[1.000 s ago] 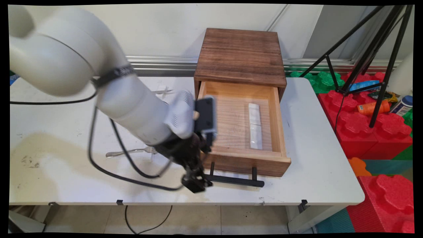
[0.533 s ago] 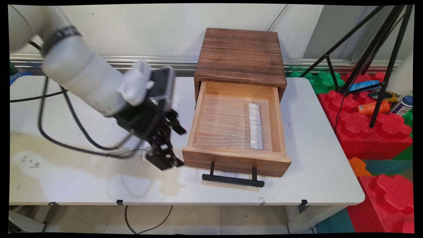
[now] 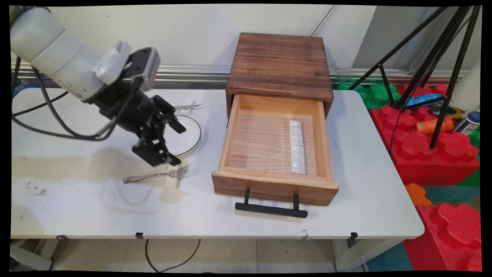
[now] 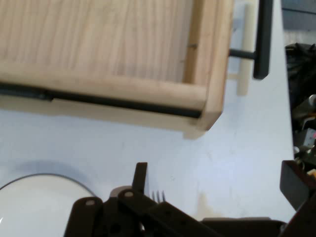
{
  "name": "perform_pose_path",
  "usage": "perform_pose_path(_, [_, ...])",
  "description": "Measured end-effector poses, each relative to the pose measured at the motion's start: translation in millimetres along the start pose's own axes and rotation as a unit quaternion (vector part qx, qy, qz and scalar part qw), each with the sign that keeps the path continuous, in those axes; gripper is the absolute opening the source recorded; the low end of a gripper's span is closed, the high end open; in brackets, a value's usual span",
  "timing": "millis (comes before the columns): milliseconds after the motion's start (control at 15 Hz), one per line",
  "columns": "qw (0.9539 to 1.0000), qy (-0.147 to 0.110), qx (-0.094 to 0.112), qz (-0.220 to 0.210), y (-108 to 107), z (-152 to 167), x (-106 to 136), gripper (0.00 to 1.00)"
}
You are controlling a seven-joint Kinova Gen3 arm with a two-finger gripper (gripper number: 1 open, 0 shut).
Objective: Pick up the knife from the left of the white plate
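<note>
Hung over the white table (image 3: 77,207) with fingers spread wide: black gripper (image 3: 166,141), above the left edge of a round white plate (image 3: 190,134). Just below it lay a silver fork (image 3: 157,175). To the right stood a dark-topped wooden cabinet (image 3: 280,63), its drawer (image 3: 273,184) pulled open, a row of small white blocks (image 3: 296,146) inside.

A robotics test room is showing here: tripod legs (image 3: 442,61) are standing right of the jaws, with giant red foam blocks (image 3: 434,150) lying beyond the white table (image 3: 365,207).
</note>
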Motion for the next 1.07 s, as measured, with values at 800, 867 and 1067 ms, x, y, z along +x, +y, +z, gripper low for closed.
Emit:
perform_pose_path(800, [0.9943, -0.058, 0.085, -0.029, -135.1, -5.7, -57.9, 1.0])
perform_pose_path(867, [0.9933, -0.064, 0.091, -0.029, -146.6, -2.8, -60.9, 1.0])
perform_pose_path(1067, [0.9903, -0.083, 0.106, -0.033, -178.6, 7.2, -68.9, 1.0])
